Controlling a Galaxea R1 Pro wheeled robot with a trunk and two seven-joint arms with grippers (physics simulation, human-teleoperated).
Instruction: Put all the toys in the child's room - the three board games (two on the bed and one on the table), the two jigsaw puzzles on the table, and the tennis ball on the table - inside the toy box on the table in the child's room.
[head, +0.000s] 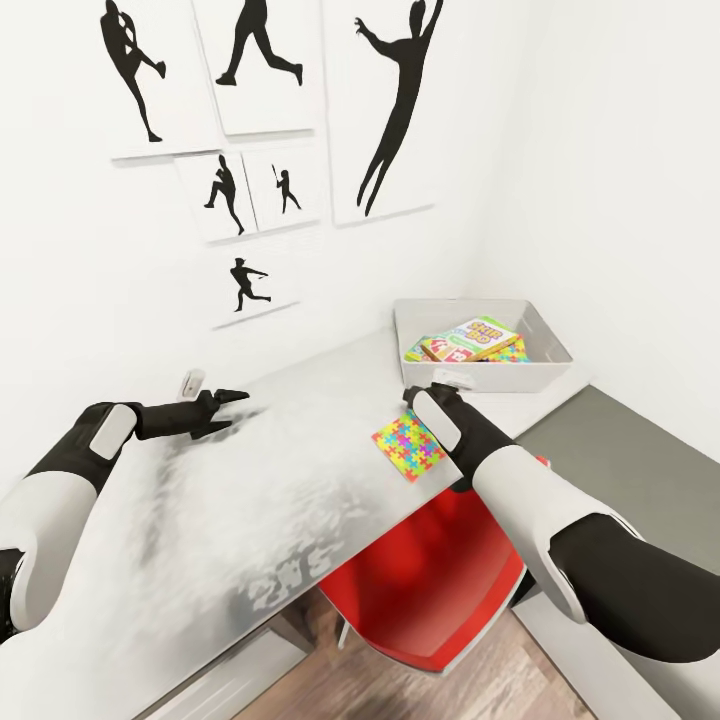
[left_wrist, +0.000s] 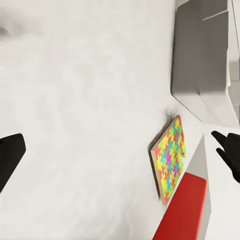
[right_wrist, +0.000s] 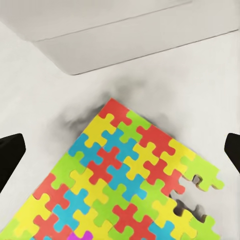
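One jigsaw puzzle (head: 410, 445) lies flat on the table (head: 300, 430) by its front edge, a little short of the toy box (head: 545, 375). My right gripper (head: 420, 392) hovers open just above the puzzle's far side. In the right wrist view the puzzle (right_wrist: 130, 185) spreads between the wide-apart fingertips (right_wrist: 11, 152), with the toy box wall (right_wrist: 125, 40) beyond. Inside the box lies the Skip-Bo board game (head: 470, 338) on top of other colourful flat items. My left gripper (head: 235, 405) is open and empty over the bare table, and its wrist view takes in the puzzle (left_wrist: 170, 157) and the box (left_wrist: 200, 75).
A red chair (head: 440, 570) is tucked under the table's front edge, below the puzzle. The lower dark grey cabinet top (head: 620, 450) adjoins on the right. A small grey-white part of my left wrist shows near the wall. Silhouette pictures (head: 390, 110) hang above.
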